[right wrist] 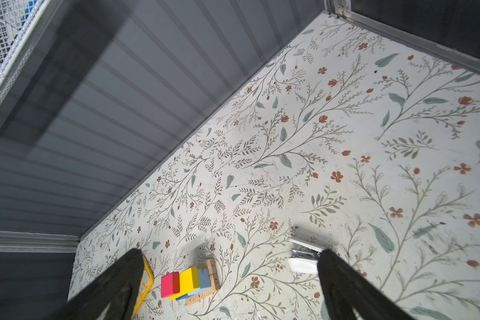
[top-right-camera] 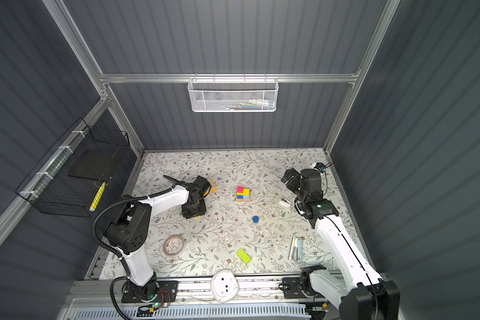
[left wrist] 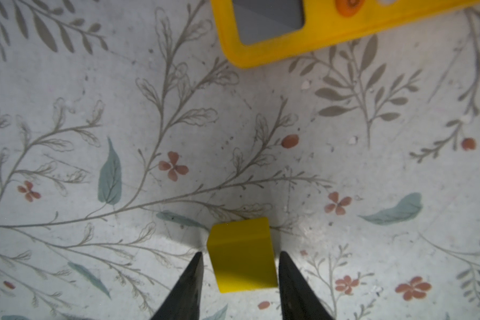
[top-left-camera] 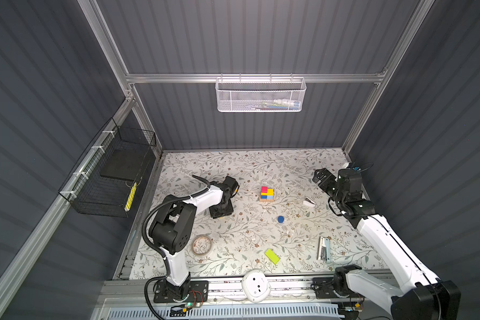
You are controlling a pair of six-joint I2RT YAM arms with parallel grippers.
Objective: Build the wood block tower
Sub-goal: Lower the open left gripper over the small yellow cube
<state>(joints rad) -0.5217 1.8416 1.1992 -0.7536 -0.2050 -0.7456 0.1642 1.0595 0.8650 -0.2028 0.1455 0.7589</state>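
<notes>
The left gripper (left wrist: 241, 256) is down on the floral mat (top-left-camera: 261, 235), left of centre in both top views. Its two dark fingers (left wrist: 190, 282) stand on either side of a yellow cube (left wrist: 243, 257). The jaws are parted and not clamped: a sliver of mat shows between one finger and the cube, while the other finger sits right at the cube's edge. The cube rests flat on the mat, and the yellow calculator (left wrist: 316, 47) lies a little beyond it.

The wood block tower (top-left-camera: 267, 194) stands at the middle of the mat in both top views. The right wrist view shows its layers: a tan bar (right wrist: 212, 273) at the base, a light-blue block (right wrist: 204, 279) and a yellow block (right wrist: 190, 278) above it, and a pink cube (right wrist: 170, 284) on top.

The right gripper (right wrist: 230, 253) hangs at the upper right of the mat in both top views. Its jaws are spread wide and hold nothing, and it is well apart from the tower.

The other pieces lie loose. The blue cylinder (top-left-camera: 280, 219) is below and right of the tower. The lime bar (top-left-camera: 272, 256) lies flat near the bottom edge of the mat. The tape roll (top-left-camera: 202, 245) lies at lower left, beside the left arm.
</notes>
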